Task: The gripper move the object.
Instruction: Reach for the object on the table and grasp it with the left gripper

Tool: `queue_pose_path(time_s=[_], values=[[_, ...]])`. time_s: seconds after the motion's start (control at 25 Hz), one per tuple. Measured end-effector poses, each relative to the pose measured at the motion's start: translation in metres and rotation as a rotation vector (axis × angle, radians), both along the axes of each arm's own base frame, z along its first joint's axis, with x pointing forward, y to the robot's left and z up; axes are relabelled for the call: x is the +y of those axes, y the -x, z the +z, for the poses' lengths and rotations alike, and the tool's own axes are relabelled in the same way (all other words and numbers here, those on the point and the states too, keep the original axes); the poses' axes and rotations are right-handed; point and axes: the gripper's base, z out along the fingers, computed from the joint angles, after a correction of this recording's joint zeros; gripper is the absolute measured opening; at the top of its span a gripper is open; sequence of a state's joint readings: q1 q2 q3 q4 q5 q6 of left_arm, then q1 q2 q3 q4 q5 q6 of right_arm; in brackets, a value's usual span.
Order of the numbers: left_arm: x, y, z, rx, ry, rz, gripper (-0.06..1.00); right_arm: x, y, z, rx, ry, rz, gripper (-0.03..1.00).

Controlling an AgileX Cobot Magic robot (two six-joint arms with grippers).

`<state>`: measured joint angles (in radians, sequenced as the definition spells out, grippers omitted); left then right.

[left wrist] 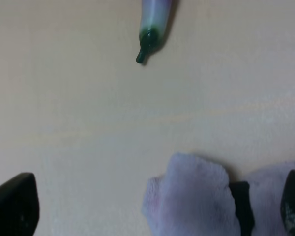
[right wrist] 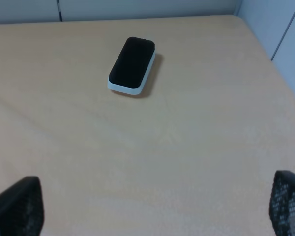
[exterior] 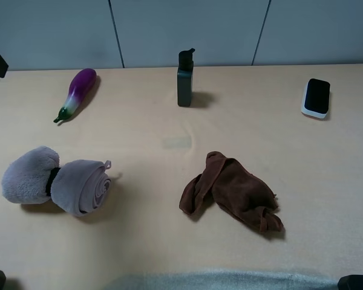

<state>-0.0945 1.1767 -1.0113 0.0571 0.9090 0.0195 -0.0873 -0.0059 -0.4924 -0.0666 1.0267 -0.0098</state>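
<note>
Soft even overhead light, faint shadows falling rightward; left wrist view blurred

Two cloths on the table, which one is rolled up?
The grey towel on the left, rolled tight with a black band around its middle. The brown cloth near the centre lies loose and crumpled.

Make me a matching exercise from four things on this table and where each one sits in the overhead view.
Things:
1. purple plastic eggplant
2. dark green upright bottle
3. white rectangular block with a black top
4. crumpled brown cloth

Places:
A. far side, right
B. far side, left
C. near side, right of centre
D. far side, middle

Pairs: 1-B, 2-D, 3-A, 4-C
</note>
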Motion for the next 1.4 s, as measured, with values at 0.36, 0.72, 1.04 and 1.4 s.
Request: queue_pose_path(time_s=[0.36, 0.72, 1.04, 1.4], values=[[-0.005, -0.053, -0.013, 0.079, 0.013, 0.041, 0.98, 0.000, 0.000, 0.000, 0.000, 0.000, 0.000, 0.69], [-0.010, -0.103, -0.029, 0.123, 0.010, 0.048, 0.98, 0.000, 0.000, 0.000, 0.000, 0.000, 0.000, 0.69], [-0.013, -0.141, -0.046, 0.150, 0.004, 0.048, 0.98, 0.000, 0.000, 0.000, 0.000, 0.000, 0.000, 0.69], [-0.017, -0.178, -0.073, 0.188, -0.001, 0.051, 0.98, 0.000, 0.000, 0.000, 0.000, 0.000, 0.000, 0.69]])
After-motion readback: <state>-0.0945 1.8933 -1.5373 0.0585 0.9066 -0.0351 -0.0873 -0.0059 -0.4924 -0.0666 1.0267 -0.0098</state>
